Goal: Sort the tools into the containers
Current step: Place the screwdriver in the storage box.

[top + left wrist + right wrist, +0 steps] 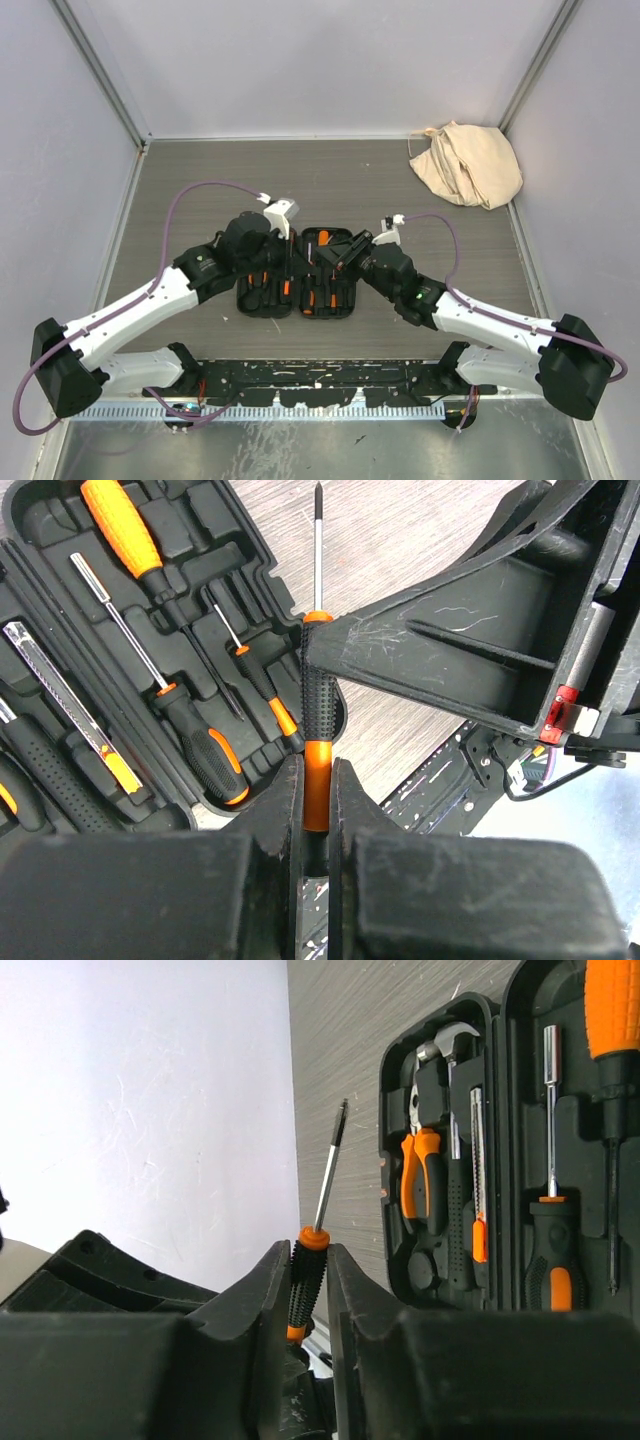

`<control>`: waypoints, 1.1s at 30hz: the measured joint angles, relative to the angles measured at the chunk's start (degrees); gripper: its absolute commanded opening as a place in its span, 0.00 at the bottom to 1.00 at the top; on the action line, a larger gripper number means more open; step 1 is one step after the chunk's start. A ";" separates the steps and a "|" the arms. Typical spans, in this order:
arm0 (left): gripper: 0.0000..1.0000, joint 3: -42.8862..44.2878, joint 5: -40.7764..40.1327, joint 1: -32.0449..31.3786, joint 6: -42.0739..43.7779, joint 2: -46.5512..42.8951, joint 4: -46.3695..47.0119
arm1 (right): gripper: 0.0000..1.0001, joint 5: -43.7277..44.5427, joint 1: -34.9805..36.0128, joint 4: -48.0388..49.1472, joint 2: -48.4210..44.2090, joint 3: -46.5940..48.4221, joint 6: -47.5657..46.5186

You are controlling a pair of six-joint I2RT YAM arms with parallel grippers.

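- From above, both wrists cover the far part of the tool case (300, 300), and I can't pick out the held screwdriver there. Each wrist view cuts the case off at the frame edge.
- One screwdriver (320, 695) is held above the case by both arms. The left gripper (317, 770) is clamped on its orange butt, and the right gripper (308, 1260) presses both sides of the black ribbed grip.
- One case lies open mid-table (330, 180) between the arms; one beige cloth bag (465, 165) sits in the far right corner.
- In the moulded slots I count one pair of pliers (420, 1175), what looks like one hammer (450, 1045), one utility knife (478, 1160), one nut driver (550, 1160), one large orange-handled driver (120, 530) and one small driver (262, 685).
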 measured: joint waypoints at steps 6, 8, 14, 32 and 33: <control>0.11 -0.02 0.02 -0.02 0.13 -0.24 0.02 | 0.11 0.59 0.02 0.37 -0.48 -0.02 -0.76; 0.17 -0.02 0.20 -0.02 0.26 -0.37 0.15 | 0.10 1.07 0.09 0.07 -1.07 -0.02 -1.33; 0.49 -0.09 0.33 -0.11 0.66 -1.40 0.50 | 0.09 3.30 0.37 -1.60 -3.50 -0.35 -3.96; 0.66 1.95 -11.72 5.95 1.49 0.46 -9.73 | 0.13 12.57 0.35 -25.46 -4.55 6.14 -27.36; 0.67 2.23 -12.48 6.12 1.49 1.11 -10.58 | 0.13 12.68 0.35 -27.02 -3.67 7.37 -28.96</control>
